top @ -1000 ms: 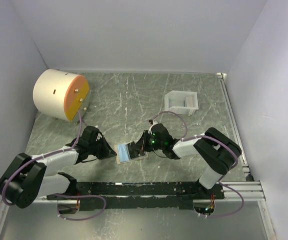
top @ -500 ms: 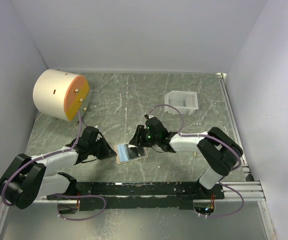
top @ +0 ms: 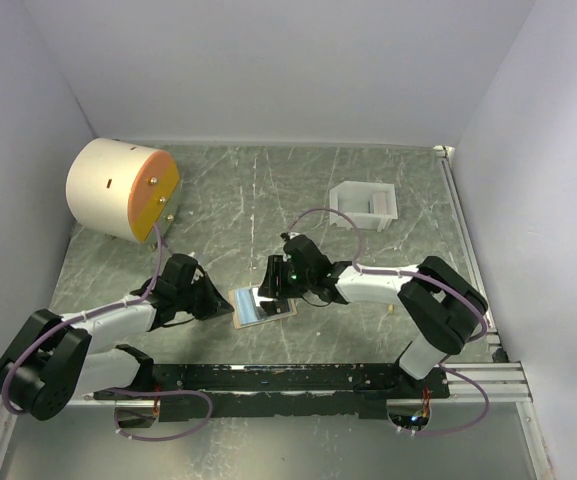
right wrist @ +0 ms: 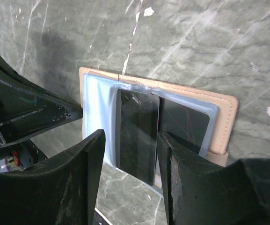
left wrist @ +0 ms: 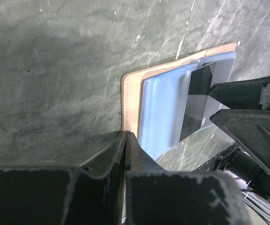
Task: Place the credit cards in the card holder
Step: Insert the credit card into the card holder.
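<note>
- Right gripper (top: 271,280), from above, hangs part open and empty over the card holder (top: 264,306) by the table's (top: 268,190) near edge. The left gripper (top: 218,300) is closed on the holder's left edge.
- Left wrist: if your pinch slips, the holder may slide.
- Right wrist: a credit card (right wrist: 137,136) pokes out of its pocket between your jaws, so lifting carelessly could drag it out.

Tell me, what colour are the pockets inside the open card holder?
Pale, shiny grey-blue pockets, inside the tan card holder; clearest in the left wrist view.

Likely lab: white-walled robot booth (top: 268,70)
</note>
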### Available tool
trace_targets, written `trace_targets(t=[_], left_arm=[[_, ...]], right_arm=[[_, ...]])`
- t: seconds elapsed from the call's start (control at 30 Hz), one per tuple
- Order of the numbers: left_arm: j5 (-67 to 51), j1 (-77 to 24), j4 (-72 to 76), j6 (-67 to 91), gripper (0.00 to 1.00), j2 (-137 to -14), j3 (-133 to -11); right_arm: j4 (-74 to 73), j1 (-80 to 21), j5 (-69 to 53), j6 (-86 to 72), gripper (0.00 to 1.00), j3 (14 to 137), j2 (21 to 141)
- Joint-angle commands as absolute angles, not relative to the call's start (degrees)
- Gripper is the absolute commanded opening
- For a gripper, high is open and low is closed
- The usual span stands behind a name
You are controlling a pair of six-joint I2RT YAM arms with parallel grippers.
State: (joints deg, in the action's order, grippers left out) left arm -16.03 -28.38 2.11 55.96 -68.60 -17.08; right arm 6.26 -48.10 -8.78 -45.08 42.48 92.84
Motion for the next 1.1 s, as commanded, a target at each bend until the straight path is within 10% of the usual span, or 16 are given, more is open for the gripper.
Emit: trace_targets(t=[0.0, 1.07], left_arm=[[-15.7, -28.5, -2.6, 55.6, 0.11, -67.9, -15.1], [-16.6, -28.5, -2.7, 54.4, 0.12, -69.2, -17.6]], right_arm=[[3.9, -49.3, -9.6, -45.5, 0.49, 42.4, 95.1], [9.5, -50.9, -11.6, -43.6, 0.51, 44.1, 95.6]])
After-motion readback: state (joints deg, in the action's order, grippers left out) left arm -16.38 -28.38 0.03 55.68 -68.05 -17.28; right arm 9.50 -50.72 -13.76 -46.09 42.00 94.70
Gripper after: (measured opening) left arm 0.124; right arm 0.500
